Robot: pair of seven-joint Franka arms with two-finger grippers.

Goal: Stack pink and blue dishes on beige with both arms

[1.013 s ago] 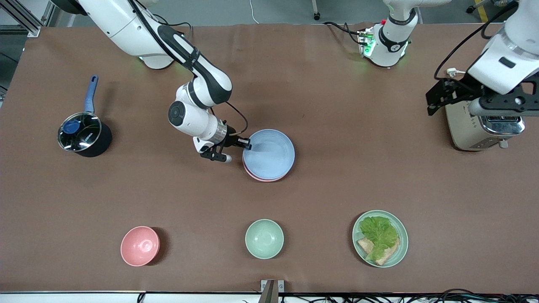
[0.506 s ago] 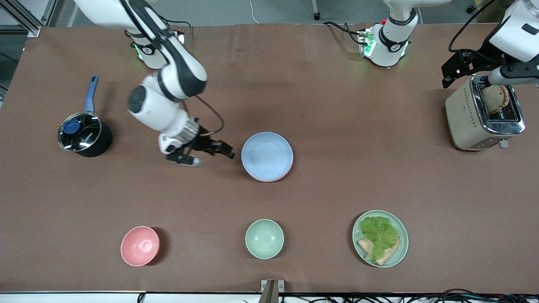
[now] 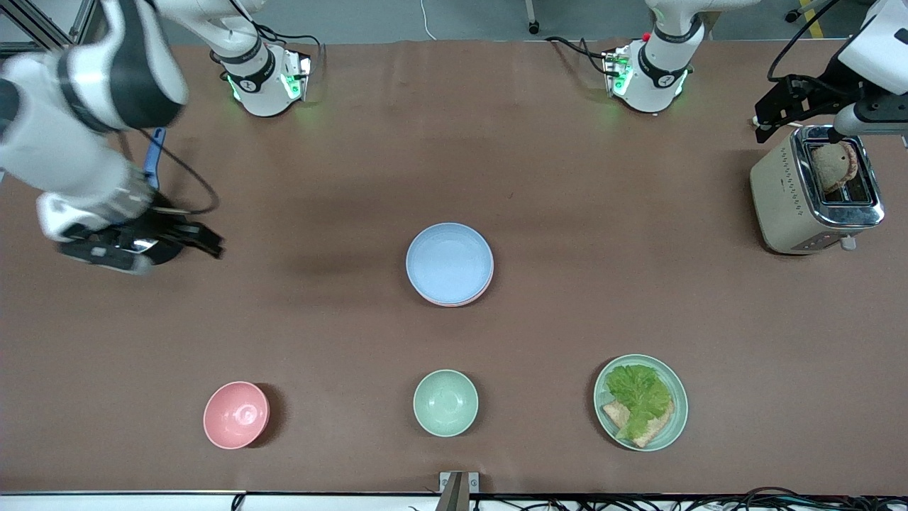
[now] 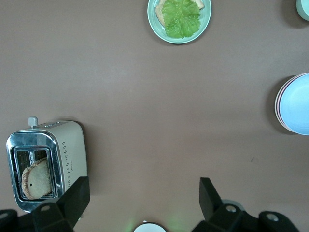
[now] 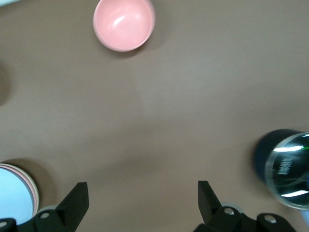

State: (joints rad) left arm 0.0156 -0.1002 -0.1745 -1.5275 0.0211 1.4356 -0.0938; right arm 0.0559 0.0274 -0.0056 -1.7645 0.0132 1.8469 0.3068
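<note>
The light blue plate (image 3: 450, 262) lies on the pale pink plate (image 3: 457, 304) at the table's middle; the pink plate's rim shows under it. The beige plate's pale rim shows below the pink rim (image 4: 276, 104). My right gripper (image 3: 202, 241) hangs open and empty over the pot at the right arm's end of the table, well away from the stack; its wrist view (image 5: 141, 186) shows the fingers wide apart. My left gripper (image 3: 772, 117) is open and empty in the air next to the toaster, its fingers (image 4: 81, 188) spread above bare table.
A black pot (image 5: 285, 164) with a glass lid and blue handle (image 3: 152, 160) stands under the right gripper. Nearest the front camera are a pink bowl (image 3: 236, 414), a mint-green bowl (image 3: 445, 402) and a green plate (image 3: 681, 408) with lettuce and bread. A toaster (image 3: 784, 206) holds a bread slice.
The right gripper let go of the blue plate, leaving it on the pink one, and swung away to over the pot. The left gripper moved off the toaster toward its base.
</note>
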